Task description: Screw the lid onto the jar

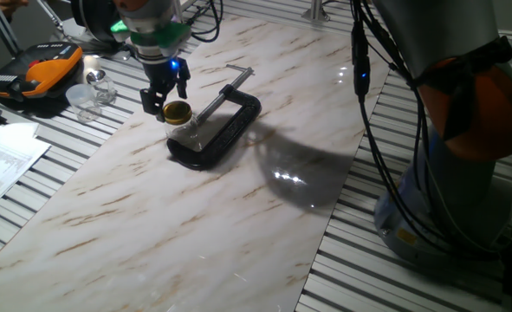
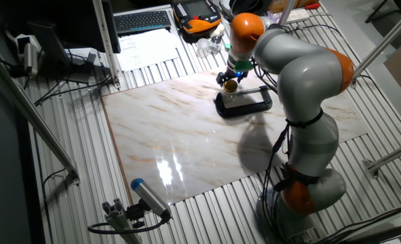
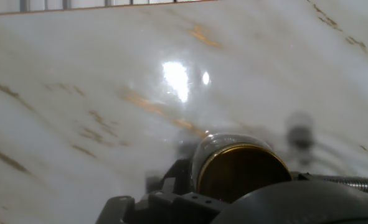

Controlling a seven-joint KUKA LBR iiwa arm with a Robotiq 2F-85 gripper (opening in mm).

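Observation:
The gold lid (image 1: pixel 177 111) sits on top of the small clear jar (image 1: pixel 187 133), which stands inside the black C-clamp (image 1: pixel 225 128) on the marble board. My gripper (image 1: pixel 166 101) hangs just above and slightly left of the lid, its fingers apart. I cannot see them touching the lid. In the hand view the lid (image 3: pixel 240 174) fills the lower middle, with the jar's glass shoulder (image 3: pixel 203 149) around it. In the other fixed view the gripper (image 2: pixel 230 77) is over the lid (image 2: pixel 231 86) and the clamp (image 2: pixel 246 103).
An orange-black case (image 1: pixel 35 74) and clear plastic containers (image 1: pixel 91 91) lie at the far left, with papers (image 1: pixel 0 160) nearer. The clamp's screw handle (image 1: pixel 238 71) sticks out behind the jar. The robot base (image 1: pixel 463 173) and cables stand at the right.

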